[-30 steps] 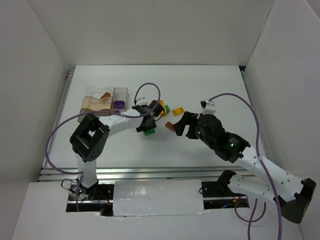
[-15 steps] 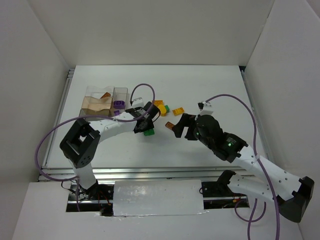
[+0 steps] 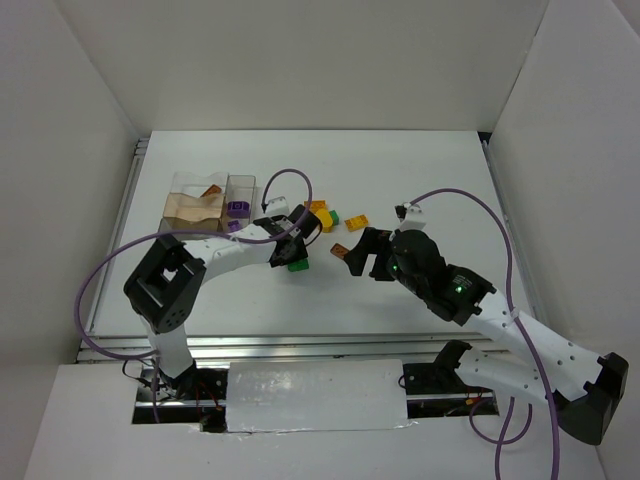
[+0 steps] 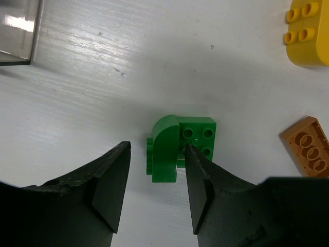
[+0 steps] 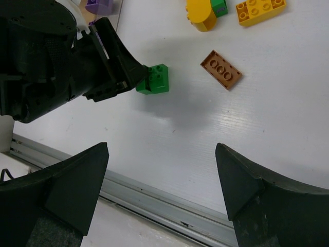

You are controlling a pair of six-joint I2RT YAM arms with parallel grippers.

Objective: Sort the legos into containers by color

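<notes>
White tabletop [image 3: 400,170] fills the scene, with the clear bins [image 3: 178,182] at its far left and loose bricks scattered mid-table. The left gripper [image 4: 156,154] hangs low over a green brick [image 4: 180,149], jaws apart and not clamped. One finger stands left of the brick's arched end and the other crosses in front of its studded half, so the straddle looks off-centre. I cannot tell whether either finger touches it. That pose suits a pick, presumably to carry the brick to a bin. A purple brick [image 3: 237,209] lies in the narrow bin and an orange-brown piece [image 3: 211,191] in the wider one, so some sorting is done. The right gripper [image 5: 162,170] hovers wide open and empty above bare table, near a brown plate [image 5: 221,69] and a yellow brick [image 5: 259,11]. It is probably held off so the two arms do not collide.
</notes>
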